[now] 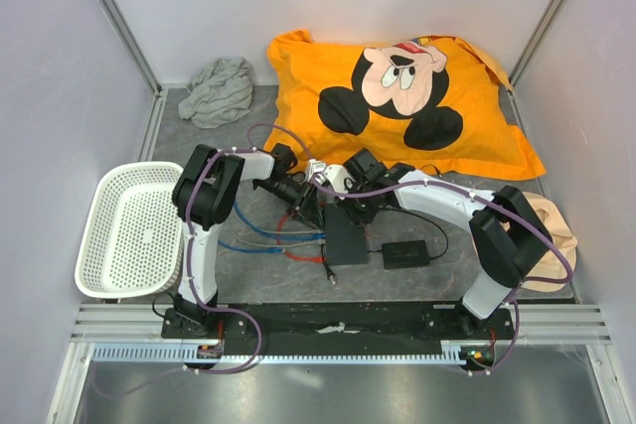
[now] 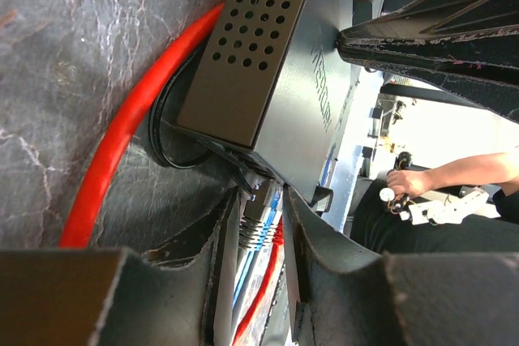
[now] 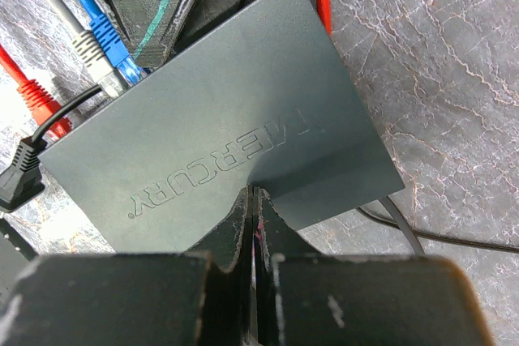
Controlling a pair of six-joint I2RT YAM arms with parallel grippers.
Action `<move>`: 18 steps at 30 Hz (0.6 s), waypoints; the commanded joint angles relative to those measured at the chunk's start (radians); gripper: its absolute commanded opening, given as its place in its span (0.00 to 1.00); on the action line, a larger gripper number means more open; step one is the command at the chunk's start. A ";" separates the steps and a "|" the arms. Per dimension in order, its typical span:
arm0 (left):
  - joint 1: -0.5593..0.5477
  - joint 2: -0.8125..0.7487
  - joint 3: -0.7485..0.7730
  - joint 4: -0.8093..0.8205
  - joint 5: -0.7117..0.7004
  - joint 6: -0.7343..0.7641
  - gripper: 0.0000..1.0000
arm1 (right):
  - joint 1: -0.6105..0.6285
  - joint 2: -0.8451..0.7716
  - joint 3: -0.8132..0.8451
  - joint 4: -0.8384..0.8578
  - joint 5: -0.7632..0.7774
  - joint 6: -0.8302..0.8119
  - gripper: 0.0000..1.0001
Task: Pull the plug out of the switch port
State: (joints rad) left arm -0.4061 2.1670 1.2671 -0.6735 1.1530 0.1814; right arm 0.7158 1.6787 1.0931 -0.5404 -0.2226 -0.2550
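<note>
A dark, marbled desk (image 1: pixel 442 283) is enclosed by pale walls; an orange cartoon-mouse pillow (image 1: pixel 397 96) and a crumpled grey cloth (image 1: pixel 219 91) are seen at the far side, and a white basket (image 1: pixel 99 208) is set at the left edge. The switch (image 1: pixel 346 235) is found near the middle of the desk, between the two arms, lying flat with its lettered top upward; a smaller black power brick (image 1: pixel 405 253) is placed just beside it on the right.

Along one edge of the switch a grey plug (image 2: pixel 258 215), a blue plug (image 3: pixel 109 38) and a red plug (image 3: pixel 32 96) are seated side by side, and a black plug (image 3: pixel 18 174) is lying loose on the desk by that same edge; a red cable (image 2: pixel 122 135) is curved along the desk past the perforated side of the switch.

The left end effector (image 2: pixel 261 200) is set to a narrow gap, its fingers placed on either side of the grey plug right at the port; the plug appears to be touched by both, though a firm grip cannot be told from this close, shadowed view. The right end effector (image 3: pixel 254 196) is fully closed on nothing, and its joined tips are pressed down on the top of the switch.
</note>
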 commanded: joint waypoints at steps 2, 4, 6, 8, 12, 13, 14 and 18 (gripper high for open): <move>-0.023 0.010 0.038 -0.009 0.048 0.033 0.33 | -0.003 0.052 -0.012 -0.053 0.020 0.003 0.00; -0.027 0.016 0.043 -0.012 0.048 0.032 0.32 | -0.003 0.052 -0.012 -0.053 0.020 0.003 0.00; -0.030 0.019 0.051 -0.021 0.050 0.035 0.30 | -0.003 0.053 -0.012 -0.055 0.020 0.003 0.00; -0.031 0.020 0.054 -0.026 0.053 0.041 0.29 | -0.003 0.052 -0.012 -0.055 0.023 0.003 0.00; -0.042 0.028 0.066 -0.046 0.048 0.052 0.28 | -0.003 0.055 -0.012 -0.055 0.026 0.003 0.00; -0.042 0.030 0.067 -0.046 0.050 0.053 0.21 | -0.003 0.055 -0.010 -0.053 0.025 0.003 0.00; -0.042 0.036 0.074 -0.049 0.050 0.056 0.18 | -0.003 0.056 -0.010 -0.053 0.026 0.003 0.00; -0.042 0.045 0.081 -0.063 0.053 0.064 0.10 | -0.003 0.059 -0.010 -0.053 0.026 0.003 0.00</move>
State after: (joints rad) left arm -0.4126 2.1929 1.3079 -0.7315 1.1519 0.2127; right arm 0.7155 1.6833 1.0988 -0.5453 -0.2226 -0.2535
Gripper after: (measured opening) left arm 0.192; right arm 0.007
